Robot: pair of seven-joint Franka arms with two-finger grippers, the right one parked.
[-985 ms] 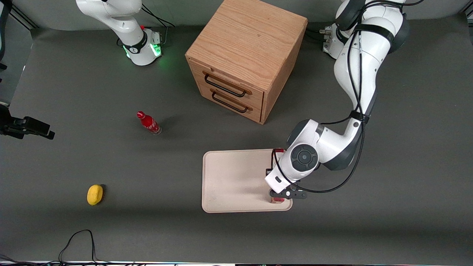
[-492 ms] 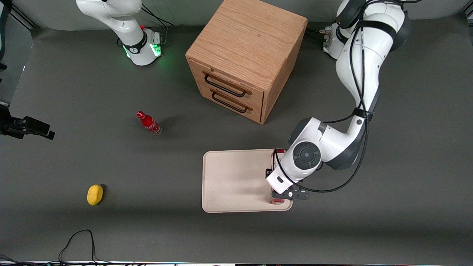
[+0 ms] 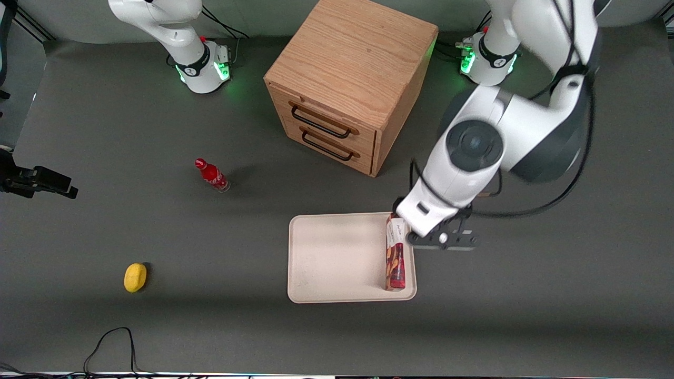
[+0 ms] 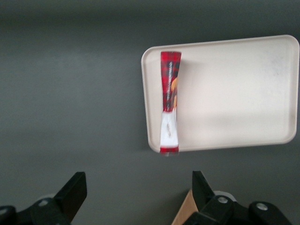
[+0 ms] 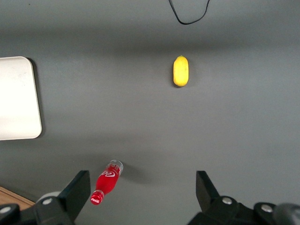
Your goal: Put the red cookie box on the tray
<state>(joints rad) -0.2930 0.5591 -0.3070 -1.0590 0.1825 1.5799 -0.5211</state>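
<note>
Box lies flat on the tray, along the tray's edge toward the working arm's end, its white-label end at the corner nearest the cabinet. The gripper hangs high above that end, jaws wide apart and empty. One risk: the box sits hard by the low rim, so a brushing arm could tip it off. The bottle and lemon stand well apart, blocking nothing.
</note>
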